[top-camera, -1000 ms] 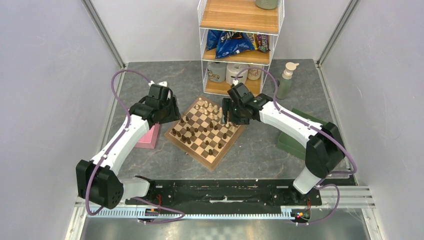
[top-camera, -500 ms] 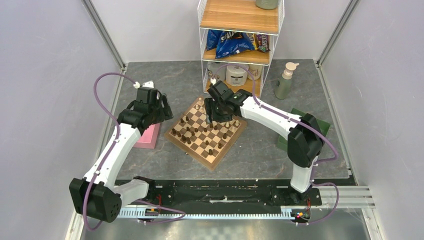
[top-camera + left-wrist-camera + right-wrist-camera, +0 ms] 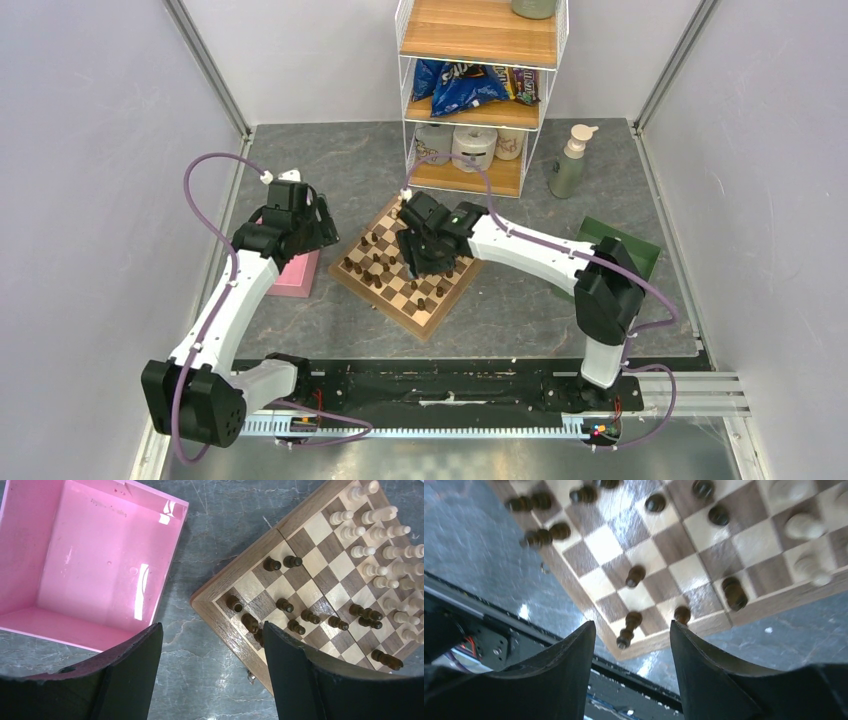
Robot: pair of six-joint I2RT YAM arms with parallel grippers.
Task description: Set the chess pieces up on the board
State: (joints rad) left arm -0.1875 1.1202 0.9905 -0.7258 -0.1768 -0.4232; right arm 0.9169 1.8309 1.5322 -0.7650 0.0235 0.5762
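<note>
The chessboard [image 3: 452, 296] lies turned like a diamond in the middle of the table. Dark brown pieces [image 3: 372, 262] stand on its left half, and cream pieces [image 3: 372, 570] at its far side. My left gripper [image 3: 318, 226] is open and empty; in the left wrist view [image 3: 211, 630] it hangs over bare table between the pink box [image 3: 100, 555] and the board's left corner [image 3: 250, 545]. My right gripper [image 3: 420, 255] is open and empty above the board; in the right wrist view [image 3: 631, 627] a dark piece [image 3: 635, 575] and the board's near corner [image 3: 774, 600] show between its fingers.
A wire shelf [image 3: 480, 90] with snack bags and cups stands behind the board. A soap bottle [image 3: 572, 160] is at the back right, and a green tray [image 3: 620, 255] lies right of the board. The pink box [image 3: 295, 275] sits left of it. The black base rail [image 3: 450, 385] runs along the near edge.
My right gripper has moved left and nearer across the board, from its far right side to over the middle. My left gripper has drawn back left, off the board's edge.
</note>
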